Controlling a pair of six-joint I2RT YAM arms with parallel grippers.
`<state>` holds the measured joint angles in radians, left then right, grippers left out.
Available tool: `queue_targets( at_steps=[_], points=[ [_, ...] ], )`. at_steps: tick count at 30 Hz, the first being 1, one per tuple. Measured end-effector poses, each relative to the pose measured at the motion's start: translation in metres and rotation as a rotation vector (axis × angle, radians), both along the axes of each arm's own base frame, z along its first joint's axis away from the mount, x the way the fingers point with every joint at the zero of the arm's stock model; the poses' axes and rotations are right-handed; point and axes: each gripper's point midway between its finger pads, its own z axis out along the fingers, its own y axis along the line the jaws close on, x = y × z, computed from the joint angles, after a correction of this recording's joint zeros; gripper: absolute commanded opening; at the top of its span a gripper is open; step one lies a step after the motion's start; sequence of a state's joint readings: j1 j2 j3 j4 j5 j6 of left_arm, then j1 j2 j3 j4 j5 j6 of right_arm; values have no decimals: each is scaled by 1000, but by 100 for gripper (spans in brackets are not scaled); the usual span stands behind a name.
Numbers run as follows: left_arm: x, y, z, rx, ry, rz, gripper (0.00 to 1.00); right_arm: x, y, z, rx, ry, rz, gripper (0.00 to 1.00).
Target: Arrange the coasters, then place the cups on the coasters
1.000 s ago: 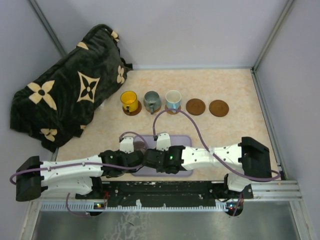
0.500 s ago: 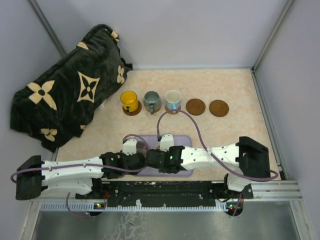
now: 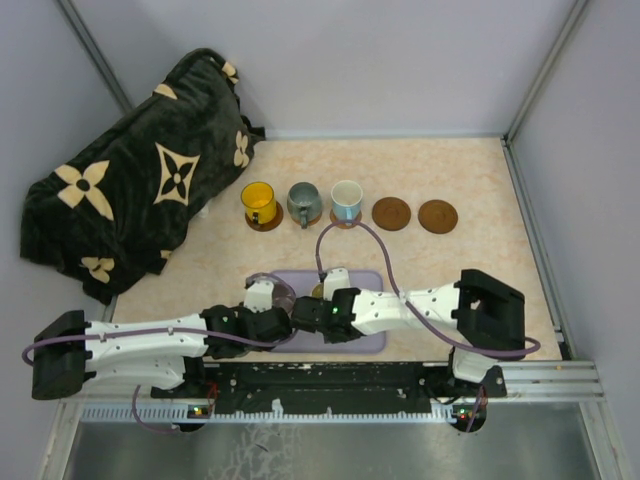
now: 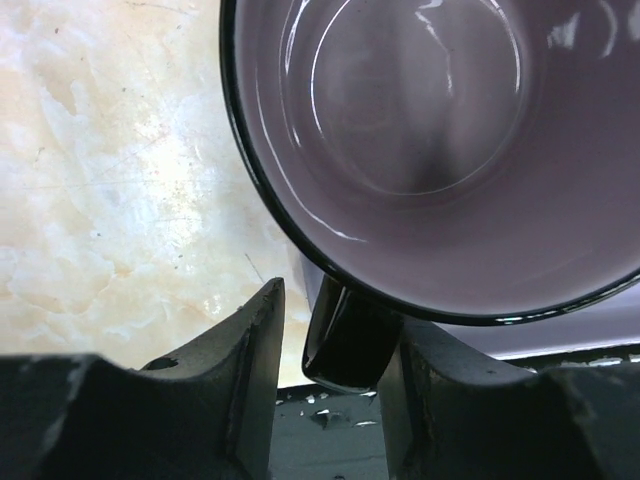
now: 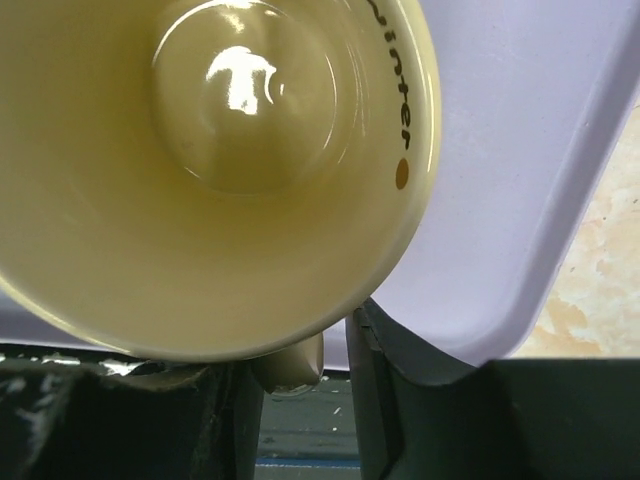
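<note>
In the left wrist view a mauve-grey cup point(image 4: 430, 150) fills the top. Its black handle point(image 4: 350, 340) sits between the jaws of my left gripper point(image 4: 340, 320); the right finger touches it and a gap shows on the left. A cream cup point(image 5: 200, 150) stands on the lavender tray point(image 5: 520, 200). Its handle point(image 5: 295, 365) lies inside my right gripper point(image 5: 300, 345), with a gap at the right finger. At the back, the yellow cup point(image 3: 258, 203), grey-green cup point(image 3: 304, 203) and white cup point(image 3: 346, 200) each sit on a coaster. Two bare coasters point(image 3: 391, 213) point(image 3: 437, 216) lie to their right.
A dark flowered blanket point(image 3: 140, 190) is heaped at the back left. Both arms cross over the tray point(image 3: 365, 342) near the front. The black mounting rail point(image 3: 400, 380) runs along the near edge. Grey walls close in the back and both sides.
The right gripper has edged right over the tray, and its elbow has swung left. The left gripper has hardly moved at the mauve-grey cup. The back row has not moved.
</note>
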<state>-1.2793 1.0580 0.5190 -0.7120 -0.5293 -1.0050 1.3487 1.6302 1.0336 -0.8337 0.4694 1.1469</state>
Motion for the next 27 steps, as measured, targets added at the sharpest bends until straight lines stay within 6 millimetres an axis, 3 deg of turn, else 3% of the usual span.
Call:
queue_targets(
  at_steps=[13,27],
  points=[
    [-2,8,-3,24,7,0,46,8,-6,-5,-51,-23,27,41],
    [7,-25,17,-142,-60,-22,50,18,7,18,17,-92,87,42]
  ],
)
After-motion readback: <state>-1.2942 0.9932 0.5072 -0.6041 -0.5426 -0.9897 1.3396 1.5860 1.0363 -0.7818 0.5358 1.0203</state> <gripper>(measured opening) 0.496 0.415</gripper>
